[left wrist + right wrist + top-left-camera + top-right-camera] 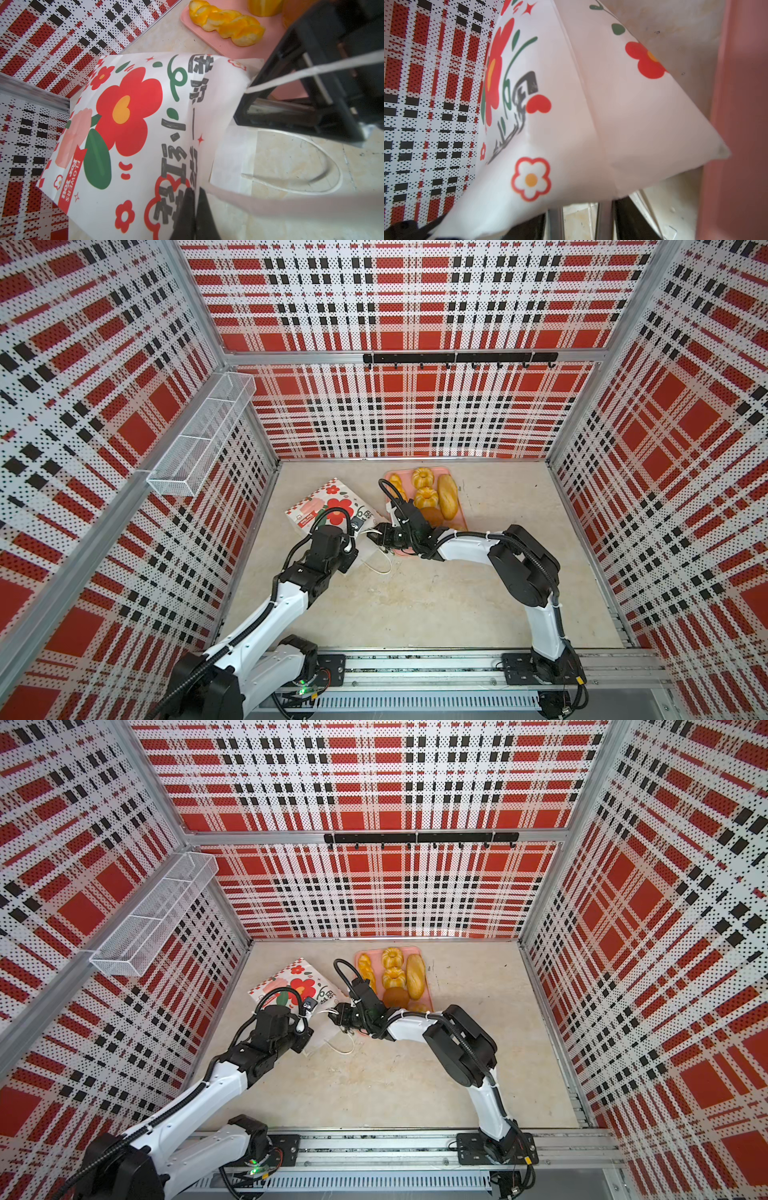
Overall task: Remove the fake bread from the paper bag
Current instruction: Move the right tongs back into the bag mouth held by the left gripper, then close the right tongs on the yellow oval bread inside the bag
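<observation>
Left wrist view, nearest things first: the left gripper [195,204] has its two black fingers pressed together on the rim of the paper bag [135,124], just where a white cord handle [270,205] leaves the paper. Both top views hide this pinch under the wrist. We also note a second handle [334,166] lying as a loop on the table [291,158].

Right wrist view: the right gripper [581,216] sits at the bag's mouth. Paper drapes over its fingers and hides the tips. The finger roots stand partly apart with bare table between them, and we see nothing clamped there. This view shows no bread, only the bag and the edge of the pink tray [741,104].

Both top views give the layout. The bag lies on its side left of centre, big red flower face up, its bottom toward the far left corner and its mouth toward the two grippers.

To the right of the bag, and reaching further back, the tray carries the fake bread: a round bun [432,516], a braid [397,485], two fluted rings [422,477] and a long loaf [447,495]. A sixth piece [457,526] is partly hidden by the right arm. The left wrist view catches only the braid and some yellow edges.

No view looks inside the bag, so we cannot tell whether any bread is in it.
</observation>
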Controlling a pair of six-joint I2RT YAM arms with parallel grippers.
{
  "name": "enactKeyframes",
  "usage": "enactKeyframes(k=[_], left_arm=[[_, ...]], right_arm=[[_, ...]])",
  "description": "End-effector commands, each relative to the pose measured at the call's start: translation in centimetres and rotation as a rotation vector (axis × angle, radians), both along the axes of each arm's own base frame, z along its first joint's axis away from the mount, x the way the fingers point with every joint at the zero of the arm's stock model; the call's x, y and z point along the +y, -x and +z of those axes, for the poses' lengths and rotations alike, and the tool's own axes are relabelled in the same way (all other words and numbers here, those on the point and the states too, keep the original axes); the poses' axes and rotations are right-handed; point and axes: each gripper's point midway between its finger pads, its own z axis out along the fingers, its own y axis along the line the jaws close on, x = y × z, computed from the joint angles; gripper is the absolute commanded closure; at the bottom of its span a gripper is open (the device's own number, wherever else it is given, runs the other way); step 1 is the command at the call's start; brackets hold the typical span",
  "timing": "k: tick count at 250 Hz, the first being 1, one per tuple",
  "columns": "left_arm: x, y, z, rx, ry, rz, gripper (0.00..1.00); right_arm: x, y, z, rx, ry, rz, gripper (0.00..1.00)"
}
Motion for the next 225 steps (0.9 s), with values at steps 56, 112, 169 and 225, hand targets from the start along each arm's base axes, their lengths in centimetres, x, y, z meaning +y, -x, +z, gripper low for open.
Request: enactKeyframes(k=[56, 112, 169, 225], left_arm=[[-0.8, -0.8, 1.5, -0.040, 0.031, -0.017, 1.00], [-1.0, -1.2, 1.4, -0.041, 0.029, -0.022, 1.00], [-0.9, -1.7, 1.4, -0.051, 0.044, -0.004, 1.00], [-0.4, -2.1, 0.9, -0.050, 0.091, 0.045, 1.00]], right_arm=[[2.7, -2.2, 1.4, -0.093, -0.072, 0.017, 0.48], [3.9, -3.2, 1.6, -0.104, -0.088, 0.050, 0.52], [4.1, -2.8, 1.9, -0.094, -0.087, 0.079, 0.82], [2.5, 0.5, 2.7, -0.057, -0.080, 0.068, 0.95]])
